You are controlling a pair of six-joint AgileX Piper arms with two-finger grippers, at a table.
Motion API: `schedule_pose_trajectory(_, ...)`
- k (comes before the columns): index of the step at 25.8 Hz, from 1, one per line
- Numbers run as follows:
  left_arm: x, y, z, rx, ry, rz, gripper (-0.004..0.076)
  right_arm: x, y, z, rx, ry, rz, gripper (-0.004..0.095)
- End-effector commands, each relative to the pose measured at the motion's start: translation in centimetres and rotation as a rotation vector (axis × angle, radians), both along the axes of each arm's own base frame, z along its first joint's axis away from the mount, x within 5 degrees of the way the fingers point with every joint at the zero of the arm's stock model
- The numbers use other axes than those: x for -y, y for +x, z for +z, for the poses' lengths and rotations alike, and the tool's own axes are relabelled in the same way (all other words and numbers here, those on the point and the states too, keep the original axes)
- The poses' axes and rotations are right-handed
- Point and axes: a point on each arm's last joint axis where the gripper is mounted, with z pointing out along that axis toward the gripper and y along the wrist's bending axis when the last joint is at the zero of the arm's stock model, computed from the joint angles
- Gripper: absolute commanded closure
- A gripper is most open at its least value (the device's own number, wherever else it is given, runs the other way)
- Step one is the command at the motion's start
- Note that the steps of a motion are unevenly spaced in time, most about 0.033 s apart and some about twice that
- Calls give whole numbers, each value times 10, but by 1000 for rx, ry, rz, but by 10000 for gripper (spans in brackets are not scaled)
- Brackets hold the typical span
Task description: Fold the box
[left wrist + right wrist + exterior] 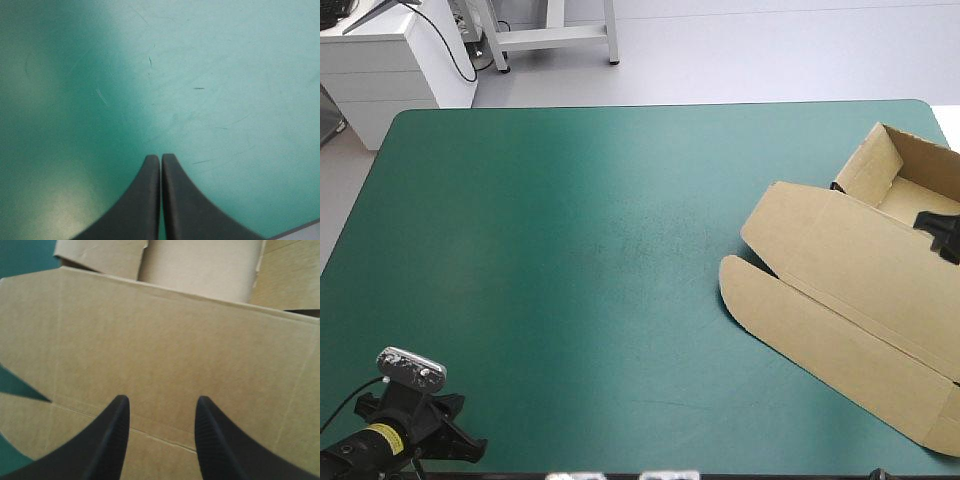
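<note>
The brown box (850, 275) lies at the table's right side. Its tray (910, 185) has walls raised toward the far right corner. The lid panel and its rounded flap (760, 300) lie flat toward the table's middle. My right gripper (945, 232) hangs over the box near the table's right edge. In the right wrist view it (161, 402) is open well above the lid panel (175, 340), with nothing between its fingers. My left gripper (160, 159) is shut and empty over bare teal-green cover at the front left corner, far from the box.
The teal-green cover (570, 250) runs from the box to the table's left edge. The table's front edge (300, 229) shows close beside my left gripper. The left arm (405, 425) sits at the front left corner.
</note>
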Motion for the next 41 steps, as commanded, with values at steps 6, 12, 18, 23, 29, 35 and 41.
schedule_pose_trajectory(6, 2, 3, 9, 50, -30, 1, 731, -69, -71, -1, 163, -132, 272, 637)
schedule_pose_trajectory(12, 2, 3, 8, 40, -27, 2, 731, -84, -112, -21, 176, -171, 344, 897)
schedule_pose_trajectory(18, 2, 3, 8, 40, -27, 2, 731, -87, -137, -47, 222, -236, 374, 927)
schedule_pose_trajectory(23, 2, 3, 8, 40, -27, 2, 731, -92, -149, -74, 262, -231, 390, 927)
schedule_pose_trajectory(29, 2, 3, 9, 42, -28, 1, 731, -98, -150, -99, 295, -195, 440, 928)
schedule_pose_trajectory(35, 2, 3, 9, 42, -33, 8, 731, -99, -156, -124, 301, -219, 458, 928)
schedule_pose_trajectory(41, 1, 4, 9, 51, -25, 10, 731, -100, -159, -124, 317, -228, 456, 928)
